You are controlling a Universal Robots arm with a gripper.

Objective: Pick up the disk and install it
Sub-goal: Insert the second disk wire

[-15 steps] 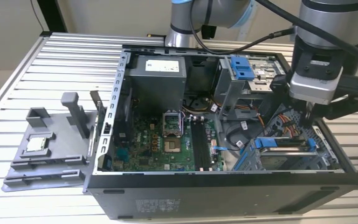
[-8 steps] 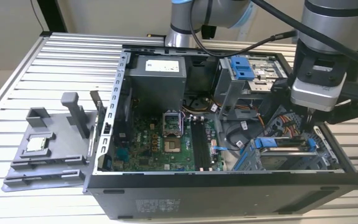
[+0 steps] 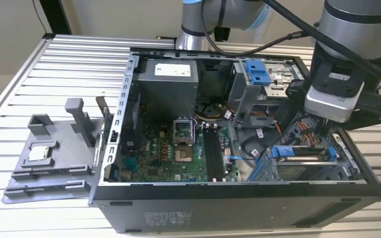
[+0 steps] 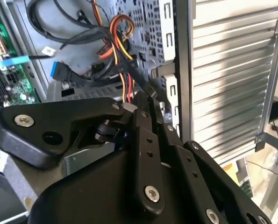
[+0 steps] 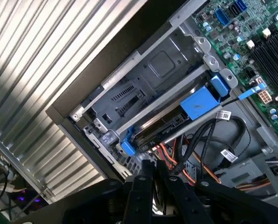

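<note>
An open computer case [image 3: 230, 203] lies on a slatted metal surface [image 3: 18, 99], with the robot arm reaching down into its drive end. In the first wrist view the pincer [image 5: 151, 164] shows its two black fingers pressed together, with nothing visible between them. Just beyond the fingertips, apart from them, the disk [image 5: 164, 126] sits slanted in the metal drive cage [image 5: 162, 65], its blue frame [image 5: 199, 102] capping both ends. Orange and black cables [image 5: 209, 140] run close beside the pincer. The disk looks rigid and fairly dense for its size, with smooth metal faces that would likely slip and insides that would not tolerate knocks. The plastic frame along its long edges seems the safest place to hold it, away from the label and connector.
</note>
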